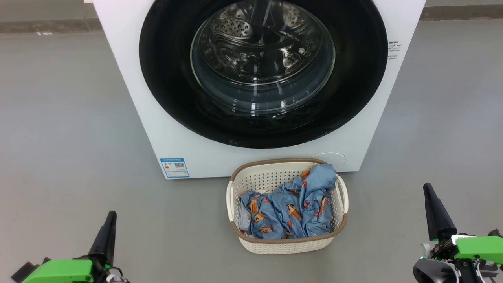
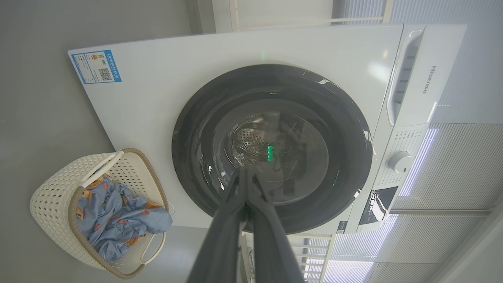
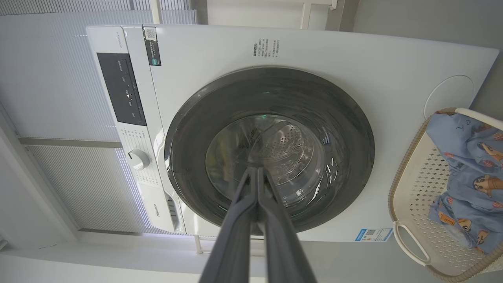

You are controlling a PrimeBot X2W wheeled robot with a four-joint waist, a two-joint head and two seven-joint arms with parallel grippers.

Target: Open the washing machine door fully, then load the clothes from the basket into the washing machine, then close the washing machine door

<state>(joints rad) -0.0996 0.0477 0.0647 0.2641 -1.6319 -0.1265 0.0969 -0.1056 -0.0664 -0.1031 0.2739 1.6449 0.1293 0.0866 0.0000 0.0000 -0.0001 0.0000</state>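
Note:
The white washing machine (image 1: 157, 118) stands ahead with its round glossy black door (image 1: 165, 78) shut flat against the front; the steel drum shows through the glass window (image 1: 262, 59). In front of it on the floor sits the cream basket (image 1: 283, 243) holding the light-blue printed clothes (image 1: 290, 208). My left gripper (image 1: 111, 215) is low at the left and my right gripper (image 1: 427, 188) low at the right, both shut and empty, well apart from basket and door. In the wrist views the left gripper (image 2: 244, 169) and right gripper (image 3: 257, 169) tips touch, pointing at the door (image 2: 196, 129) (image 3: 188, 129).
Grey floor (image 1: 59, 137) spreads to both sides of the machine. A blue label (image 1: 174, 167) sits at the machine's lower left corner. The control panel with a dial (image 2: 400, 161) (image 3: 138, 158) runs along the machine's top. A pale wall base (image 1: 47, 25) lies behind.

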